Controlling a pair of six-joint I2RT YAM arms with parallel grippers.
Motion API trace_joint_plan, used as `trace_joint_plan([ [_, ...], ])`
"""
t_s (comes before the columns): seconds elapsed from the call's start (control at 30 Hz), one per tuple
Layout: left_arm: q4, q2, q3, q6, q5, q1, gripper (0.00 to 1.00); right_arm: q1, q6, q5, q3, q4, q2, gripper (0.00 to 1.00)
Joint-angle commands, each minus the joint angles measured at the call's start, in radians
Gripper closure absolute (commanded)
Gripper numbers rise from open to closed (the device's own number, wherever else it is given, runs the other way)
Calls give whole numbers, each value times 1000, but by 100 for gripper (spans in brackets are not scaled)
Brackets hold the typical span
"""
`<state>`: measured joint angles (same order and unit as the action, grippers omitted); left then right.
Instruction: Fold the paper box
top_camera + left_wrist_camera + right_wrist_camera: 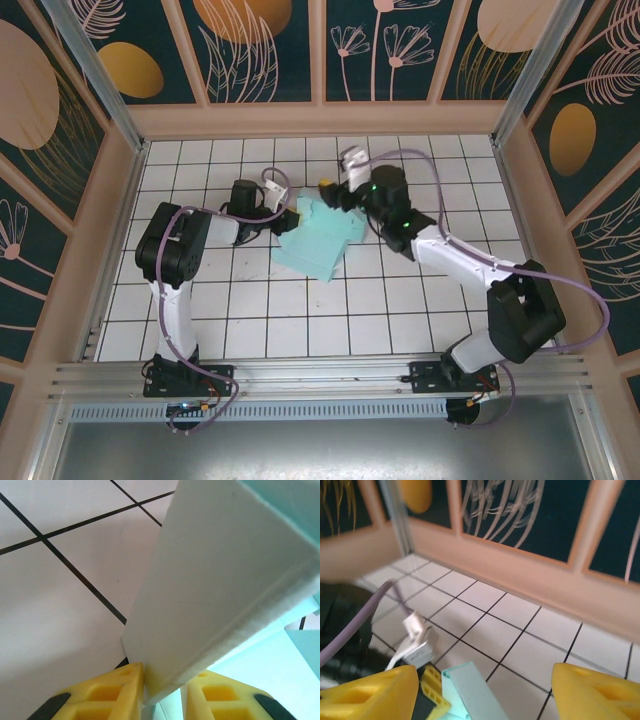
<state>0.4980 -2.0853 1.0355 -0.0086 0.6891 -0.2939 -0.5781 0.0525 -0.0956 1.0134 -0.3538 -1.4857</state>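
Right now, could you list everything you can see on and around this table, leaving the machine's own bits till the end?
paper box: one, pale turquoise, partly folded, middle of the table between the two arms
table: one, white tiles with dark lines, under everything
wall panels: several, dark teal with peach plant drawings, in pale wooden frames around the table
metal rail: one, silver, along the near edge, carrying both arm bases
left arm: one, white and black, left side
left fingers: two, yellow, closed on a panel edge of the box
right arm: one, white and black, right side
right fingers: two, yellow, spread wide by the box's far end
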Motion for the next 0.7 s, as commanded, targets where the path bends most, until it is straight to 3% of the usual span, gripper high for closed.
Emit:
trace_joint_plan([
  [0.0,73,44,-33,-26,-27,-8,76,66,-344,-184,97,67,-81,28],
  [0.13,156,65,-95,-51,-39,-13,76,77,-426,-194,205,146,-214,28],
  [0.37,168,62,-111,-47,-49,-15,76,82,-317,-356,451,398,-475,28],
  [0.53,164,62,-107,-52,-61,-15,75,63,-264,-418,530,483,-568,31],
  [0.67,161,64,-102,-56,-68,-15,75,53,-239,-415,516,499,-572,41],
])
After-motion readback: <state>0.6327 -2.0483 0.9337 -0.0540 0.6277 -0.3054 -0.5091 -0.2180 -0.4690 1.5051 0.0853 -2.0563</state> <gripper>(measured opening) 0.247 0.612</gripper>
